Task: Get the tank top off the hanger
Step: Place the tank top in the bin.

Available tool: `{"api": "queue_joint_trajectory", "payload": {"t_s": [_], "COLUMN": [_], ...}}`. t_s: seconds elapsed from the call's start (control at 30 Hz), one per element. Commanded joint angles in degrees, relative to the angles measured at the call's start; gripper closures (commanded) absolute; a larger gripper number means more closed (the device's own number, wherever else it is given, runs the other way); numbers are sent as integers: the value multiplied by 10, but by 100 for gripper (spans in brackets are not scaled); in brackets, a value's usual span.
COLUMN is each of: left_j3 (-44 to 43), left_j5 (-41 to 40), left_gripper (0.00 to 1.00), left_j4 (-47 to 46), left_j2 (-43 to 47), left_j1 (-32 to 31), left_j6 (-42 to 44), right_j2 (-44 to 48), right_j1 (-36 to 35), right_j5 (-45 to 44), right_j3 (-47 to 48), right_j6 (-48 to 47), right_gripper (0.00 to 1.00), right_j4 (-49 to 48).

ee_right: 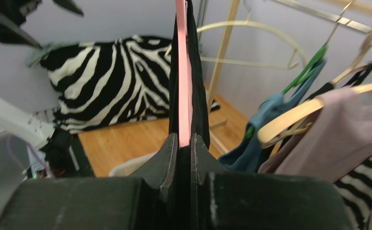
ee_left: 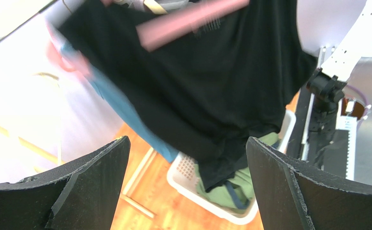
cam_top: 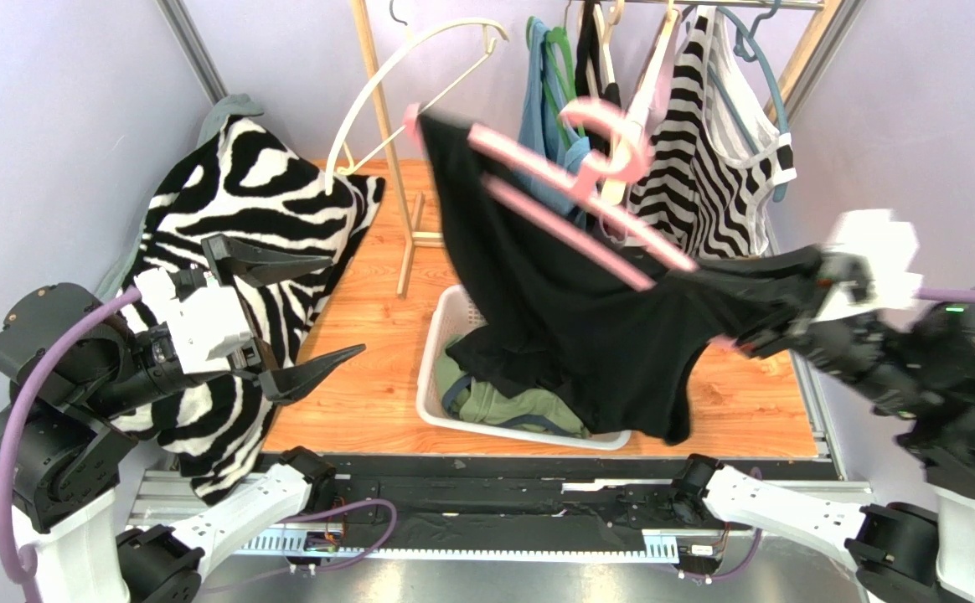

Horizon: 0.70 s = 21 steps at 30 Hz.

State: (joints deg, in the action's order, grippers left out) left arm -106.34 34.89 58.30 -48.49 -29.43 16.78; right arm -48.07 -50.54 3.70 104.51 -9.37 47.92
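**Q:** How is the right gripper (ee_right: 185, 140) set?

**A:** Its jaws are pressed together on a fold of the black tank top (cam_top: 581, 320). A pink bar of the hanger (ee_left: 188, 21) is seen in line with the gap just above the fingertips. Whether that bar is pinched as well cannot be told.

**Q:** Where is the tank top located?

**A:** It is suspended in the air above the white basket (cam_top: 428, 392). It is stretched from the hanger at the upper left down to the right gripper at the right. The garment has not yet been taken off the hanger, which is slanted from upper left to lower right in the top view. The lowest corner of the fabric is seen over the basket's near right corner.

**Q:** And the left gripper (cam_top: 344, 308)?

**A:** Its jaws are spread wide and nothing is held between them. It is positioned well apart from the tank top, at the left, in front of the zebra-striped cushion (cam_top: 266, 176).

**Q:** What is contained in the basket?

**A:** Green clothing (cam_top: 505, 405) is laid inside. The basket is set on the wooden floor (cam_top: 367, 364).
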Motion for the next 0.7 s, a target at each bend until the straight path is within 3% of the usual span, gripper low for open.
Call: {"api": "queue_joint_trajectory", "payload": {"t_s": [0.0,0.2,0.4,0.67], "left_j3": [-9,-2,18,54], "left_j5": [37,83,163,183], "left_gripper": [1,1,2,19], "left_j4": [-13,4,79,126], "left_j2": [-9,-33,-54,-70], "left_j1": [3,3,-10,-39], "left_j6": [69,134,229,251], "right_j2": [27,54,33,-2], "right_j1": [1,2,1,1], "right_j5": [64,182,234,267], "right_j3": [-83,-163,-157,-149], "right_j6": [43,33,32,31], "right_gripper": [100,100,100,100], "right_j4": [2,-18,2,-12]}}
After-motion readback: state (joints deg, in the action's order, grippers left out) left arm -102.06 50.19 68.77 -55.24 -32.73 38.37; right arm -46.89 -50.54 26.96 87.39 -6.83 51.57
